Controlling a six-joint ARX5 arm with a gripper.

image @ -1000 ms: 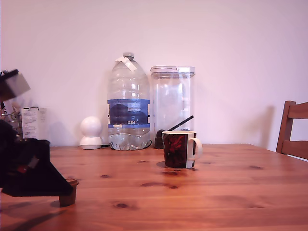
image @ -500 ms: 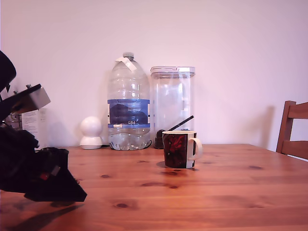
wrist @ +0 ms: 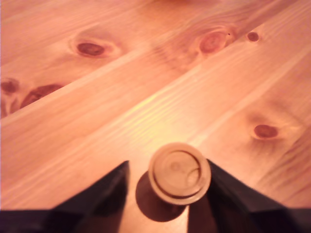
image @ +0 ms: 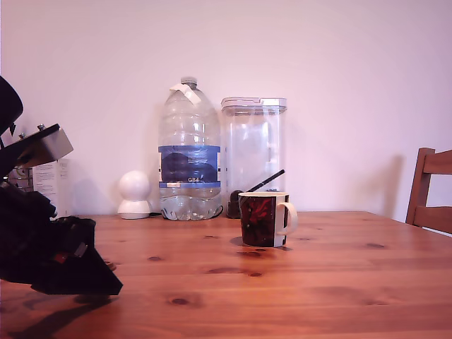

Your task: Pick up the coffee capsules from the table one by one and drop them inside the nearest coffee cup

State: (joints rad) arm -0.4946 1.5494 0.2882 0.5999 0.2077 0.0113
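The wrist view looks straight down on a single coffee capsule standing on the tabletop, its round flat face toward the camera. It sits between the two dark fingers, which flank it at about 9 and 3 o'clock. The right one seems to meet the capsule's rim, while a strip of shadow lies between the capsule and the left one, so the fingers read as spread around it rather than clamped. I cannot tell for sure whether either is pressing.

The exterior view shows none of this: the capsule is hidden behind the black bulk of the gripper, which is low on the tabletop at the exterior view's left, roughly 8 o'clock in that picture. That view instead gives the wider scene. The coffee cup, dark with a red-and-black pattern and a white handle, stands near the middle, well apart from the gripper. Behind it are a large water bottle with a blue label and a tall clear canister. A small white round device sits at the bottle's 9 o'clock.

The tabletop is reddish-brown pine with dark knots and plank seams. The wall behind is plain and pale. A wooden chair shows at 3 o'clock.
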